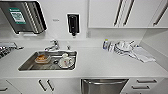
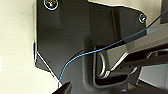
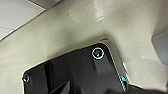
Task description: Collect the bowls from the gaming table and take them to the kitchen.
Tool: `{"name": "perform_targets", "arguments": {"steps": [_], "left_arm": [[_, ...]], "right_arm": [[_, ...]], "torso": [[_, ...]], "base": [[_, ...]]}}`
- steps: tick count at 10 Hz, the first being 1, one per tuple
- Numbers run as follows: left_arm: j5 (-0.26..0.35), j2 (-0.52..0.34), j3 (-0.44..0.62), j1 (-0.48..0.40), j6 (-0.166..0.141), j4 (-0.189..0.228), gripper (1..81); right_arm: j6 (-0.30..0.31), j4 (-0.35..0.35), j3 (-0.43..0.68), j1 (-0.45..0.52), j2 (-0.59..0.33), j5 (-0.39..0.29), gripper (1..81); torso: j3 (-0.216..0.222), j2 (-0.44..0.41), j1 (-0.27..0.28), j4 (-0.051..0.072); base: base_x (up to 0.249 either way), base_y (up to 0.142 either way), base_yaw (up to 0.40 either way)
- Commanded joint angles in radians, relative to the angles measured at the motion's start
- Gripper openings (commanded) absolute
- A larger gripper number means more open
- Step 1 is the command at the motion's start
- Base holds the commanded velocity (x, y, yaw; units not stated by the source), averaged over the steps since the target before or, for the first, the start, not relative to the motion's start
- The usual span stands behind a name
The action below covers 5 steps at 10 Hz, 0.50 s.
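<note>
An orange bowl (image 1: pixel 41 58) sits in the steel sink (image 1: pixel 30 65), set in the white worktop (image 1: pixel 105 65); either pincer's state: cannot tell.

dish pile (image 1: pixel 123 47) on counter right | cloth (image 1: pixel 142 54) beside | bottle (image 1: pixel 105 44)
</note>
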Motion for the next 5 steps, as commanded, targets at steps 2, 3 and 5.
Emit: {"name": "perform_targets", "arguments": {"steps": [2, 3, 5], "left_arm": [[0.042, 0.001, -0.022, -0.005, -0.003, -0.055, 81.1], [0.065, 0.011, -0.023, -0.008, -0.003, -0.062, 81.1], [0.193, 0.062, -0.023, -0.032, -0.003, -0.060, 81.1]], "right_arm": [[-0.009, -0.119, -0.262, -0.086, 0.167, 0.026, 81.1], [-0.009, -0.132, -0.285, -0.093, 0.191, 0.024, 81.1], [-0.009, -0.179, -0.298, -0.107, 0.207, 0.024, 81.1]], "torso": [[0.000, 0.000, 0.000, 0.000], [0.000, 0.000, 0.000, 0.000], [0.001, 0.000, 0.000, 0.000]], "base": [[0.000, 0.000, 0.000], [0.000, 0.000, 0.000], [0.000, 0.000, 0.000]]}}
